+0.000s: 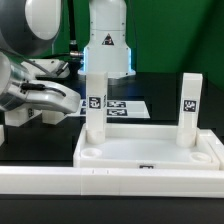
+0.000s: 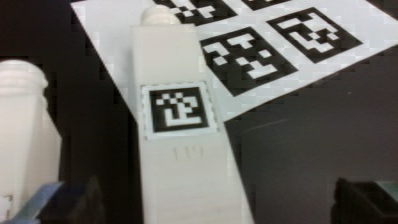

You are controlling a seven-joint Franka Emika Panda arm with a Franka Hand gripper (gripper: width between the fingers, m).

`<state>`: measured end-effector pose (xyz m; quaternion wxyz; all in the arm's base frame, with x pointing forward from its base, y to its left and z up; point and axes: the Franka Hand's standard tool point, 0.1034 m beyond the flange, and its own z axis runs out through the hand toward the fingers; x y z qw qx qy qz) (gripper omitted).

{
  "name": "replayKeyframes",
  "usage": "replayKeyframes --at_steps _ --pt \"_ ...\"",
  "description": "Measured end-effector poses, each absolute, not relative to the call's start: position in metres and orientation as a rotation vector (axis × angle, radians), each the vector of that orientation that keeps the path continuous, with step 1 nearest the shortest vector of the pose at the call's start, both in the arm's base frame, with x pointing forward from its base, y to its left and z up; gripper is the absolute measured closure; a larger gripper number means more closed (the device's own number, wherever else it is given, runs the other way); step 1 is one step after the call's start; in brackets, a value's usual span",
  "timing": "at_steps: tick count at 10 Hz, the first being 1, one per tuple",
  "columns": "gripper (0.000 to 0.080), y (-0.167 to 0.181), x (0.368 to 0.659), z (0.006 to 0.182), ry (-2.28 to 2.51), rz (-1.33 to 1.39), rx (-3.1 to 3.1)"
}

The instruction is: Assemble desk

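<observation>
The tabletop (image 1: 150,152) lies just behind a long white rail (image 1: 50,181) that both picture edges cut off. The first leg (image 1: 95,105) stands upright at its ten o'clock corner and the second leg (image 1: 190,103) at two o'clock. The blurred gripper (image 1: 62,100) hangs at nine o'clock of the first leg, jaws spread wide and gripping nothing. In the wrist view a tagged leg (image 2: 178,130) shows between barely visible fingertips (image 2: 50,200), another leg (image 2: 27,110) is half cropped, and the marker board (image 2: 267,45) lies behind.
</observation>
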<state>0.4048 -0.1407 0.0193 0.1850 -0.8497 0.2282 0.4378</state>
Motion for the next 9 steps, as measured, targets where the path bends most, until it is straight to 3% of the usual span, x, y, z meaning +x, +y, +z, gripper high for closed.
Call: replayKeyframes --at_steps 7,8,9 --pt "0.0151 -0.127 0.402 0.014 0.623 1.256 -2.408" --pt "0.0273 -0.128 0.402 0.014 0.625 1.255 -2.408" --pt "0.0273 -0.128 0.402 0.014 0.626 1.255 -2.408"
